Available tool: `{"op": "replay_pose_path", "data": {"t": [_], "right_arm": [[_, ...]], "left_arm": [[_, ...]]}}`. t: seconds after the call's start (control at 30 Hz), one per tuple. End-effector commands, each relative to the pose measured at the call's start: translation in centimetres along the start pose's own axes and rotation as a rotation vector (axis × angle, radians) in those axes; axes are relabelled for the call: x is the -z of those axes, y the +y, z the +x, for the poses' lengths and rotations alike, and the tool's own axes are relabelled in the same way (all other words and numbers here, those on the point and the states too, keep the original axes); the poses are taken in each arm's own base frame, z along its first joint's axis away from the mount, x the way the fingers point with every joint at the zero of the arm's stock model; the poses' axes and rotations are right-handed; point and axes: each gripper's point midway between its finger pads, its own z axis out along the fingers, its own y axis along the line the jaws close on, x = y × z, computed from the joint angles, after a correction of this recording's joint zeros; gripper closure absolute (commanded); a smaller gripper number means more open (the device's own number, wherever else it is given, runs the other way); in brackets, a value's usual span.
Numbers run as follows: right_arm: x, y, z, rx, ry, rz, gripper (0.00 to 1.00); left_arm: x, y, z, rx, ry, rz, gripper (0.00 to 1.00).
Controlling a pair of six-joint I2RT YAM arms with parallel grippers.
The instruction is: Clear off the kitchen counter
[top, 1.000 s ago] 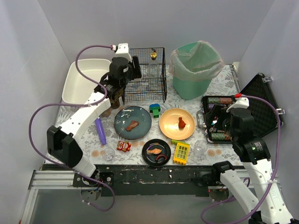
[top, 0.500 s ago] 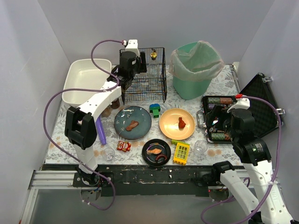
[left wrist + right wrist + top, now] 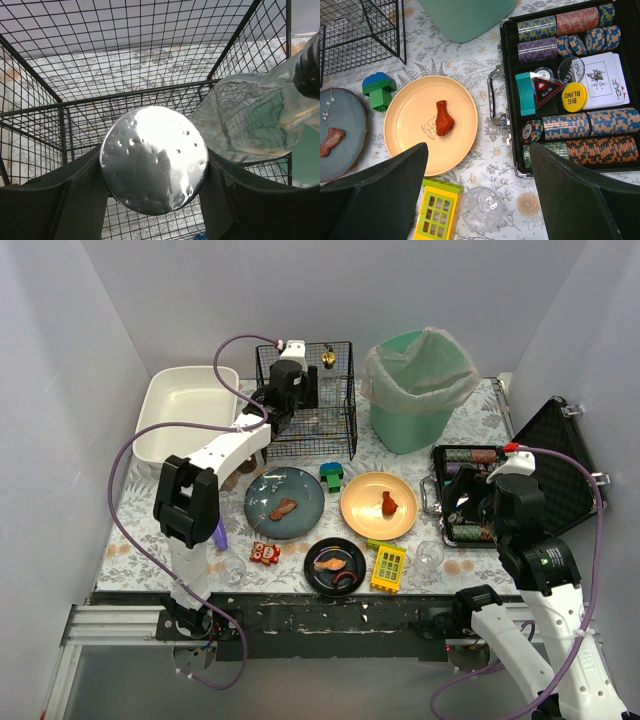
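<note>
Over the far edge of the desk [image 3: 135,535], the left claw [image 3: 154,158] reaches into a wire cage [image 3: 315,405], clamped on a shiny metal disc [image 3: 150,145] that fills the gap between its fingers. Close to the disc's right side the left wrist view shows a clear glass bottle [image 3: 250,117], tilted; whether it lies inside the cage I cannot tell.

Near the right edge, the right claw [image 3: 477,150] hovers with its fingers wide apart, holding nothing. Below it sit an orange plate [image 3: 415,125] carrying a red drumstick [image 3: 443,118], a yellow block [image 3: 437,215] and a clear cup [image 3: 481,209]. An open case of poker chips [image 3: 570,85] lies along the right edge.

A white tub [image 3: 185,420] occupies the far left corner, and a green bin [image 3: 415,390] lined with a bag stands toward the far right corner, just beside the cage. Mid-desk, a blue plate [image 3: 285,502] holds a scrap of meat, with a green and blue block [image 3: 331,476] between it and the orange plate. Along the near edge are a black plate [image 3: 335,565] with food, a red toy [image 3: 265,553] and a second clear cup [image 3: 233,570]. A purple stick [image 3: 218,533] lies left of the blue plate, partly hidden by the left arm.

The desk itself, cloth-covered with a leaf print, carries all of these things.
</note>
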Motion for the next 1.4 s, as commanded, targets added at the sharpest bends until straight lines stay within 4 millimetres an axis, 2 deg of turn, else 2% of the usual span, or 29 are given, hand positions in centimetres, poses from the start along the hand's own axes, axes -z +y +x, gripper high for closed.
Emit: {"op": "replay_pose_path", "data": {"t": [0.0, 0.17, 0.37, 0.5, 0.63, 0.7, 0.93, 1.1, 1.23, 1.33, 1.37], "right_arm": [[-0.3, -0.1, -0.3, 0.008, -0.016, 0.003, 0.09], [-0.2, -0.2, -0.3, 0.007, -0.017, 0.007, 0.09], [-0.1, -0.2, 0.0, 0.009, -0.011, 0.008, 0.09], [0.0, -0.2, -0.2, 0.006, -0.017, 0.007, 0.09], [0.1, -0.1, -0.3, 0.005, -0.019, 0.003, 0.09], [0.1, -0.1, -0.3, 0.006, -0.016, 0.003, 0.09], [0.2, 0.1, -0.3, 0.001, -0.014, -0.007, 0.09], [0.3, 0.2, -0.4, -0.001, -0.017, -0.011, 0.09], [0.4, 0.1, -0.4, -0.002, -0.019, -0.010, 0.09], [0.4, 0.2, -0.4, -0.001, -0.016, -0.015, 0.09], [0.3, 0.2, -0.4, -0.002, -0.014, -0.015, 0.09]], "left_arm": [[0.2, 0.3, -1.7, -0.004, -0.058, -0.004, 1.00], [-0.8, 0.5, 0.7, -0.021, -0.006, -0.018, 0.99], [-1.8, 1.1, 3.5, -0.048, 0.057, -0.041, 0.87], [-1.9, 1.4, 4.9, -0.051, 0.087, -0.056, 0.60], [-1.6, 1.6, 5.4, -0.050, 0.103, -0.059, 0.43], [-1.4, 1.5, 5.2, -0.045, 0.103, -0.056, 0.38], [0.6, 1.2, 1.9, -0.019, 0.052, -0.031, 0.18], [3.1, 1.4, 0.1, 0.002, 0.026, -0.025, 0.11], [6.4, 2.2, -0.6, 0.041, 0.010, -0.031, 0.08], [9.7, 3.9, -1.1, 0.080, -0.014, -0.074, 0.06], [10.3, 4.5, -0.6, 0.093, -0.006, -0.090, 0.06]]}}
